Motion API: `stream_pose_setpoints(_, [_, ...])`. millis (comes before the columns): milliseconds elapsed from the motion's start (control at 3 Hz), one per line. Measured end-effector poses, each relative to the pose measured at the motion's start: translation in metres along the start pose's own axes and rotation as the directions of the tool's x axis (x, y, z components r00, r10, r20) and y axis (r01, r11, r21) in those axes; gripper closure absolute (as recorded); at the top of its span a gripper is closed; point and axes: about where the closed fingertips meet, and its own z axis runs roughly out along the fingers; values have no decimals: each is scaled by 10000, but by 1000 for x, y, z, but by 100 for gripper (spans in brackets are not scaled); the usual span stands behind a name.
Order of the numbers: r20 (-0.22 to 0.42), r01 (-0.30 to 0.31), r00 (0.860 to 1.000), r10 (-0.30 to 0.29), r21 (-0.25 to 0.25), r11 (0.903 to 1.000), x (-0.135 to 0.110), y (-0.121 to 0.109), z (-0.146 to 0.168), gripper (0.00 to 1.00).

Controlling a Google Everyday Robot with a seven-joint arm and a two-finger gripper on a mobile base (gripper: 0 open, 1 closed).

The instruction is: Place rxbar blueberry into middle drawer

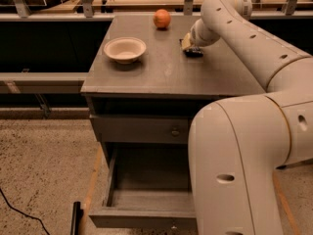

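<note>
The wide grey wooden middle drawer (pixel 142 218), the lower of the two in the grey cabinet, is pulled out toward the near side. Only its bare floor is seen inside, and its right part is hidden by the large cream robot arm (pixel 239 170) standing near and to the right. Above it, the upper grey drawer front (pixel 137 129) with a small round knob is closed. On the grey cabinet top (pixel 166 75), a shallow cream bowl (pixel 124 43) is set at the left, with only its pale inner surface seen. A round orange fruit (pixel 162 18) is placed at the far edge. The small dark rxbar blueberry (pixel 194 53) lies on the top at the far right. The gripper (pixel 190 47) is lowered directly onto it. How far the gripper is open, and whether the bar is gripped, cannot be told.
</note>
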Motion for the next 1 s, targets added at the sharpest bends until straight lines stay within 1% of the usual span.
stream_pose_setpoints(333, [0, 1, 10000, -1, 0, 10000, 0, 0, -1, 100])
stream_pose_setpoints(667, [-115, 480, 9988, -482, -136, 9988, 3, -2, -35, 100])
stream_pose_setpoints(1000, [-424, 1387, 9892, -1401, -341, 9898, 15, 0, -110, 100])
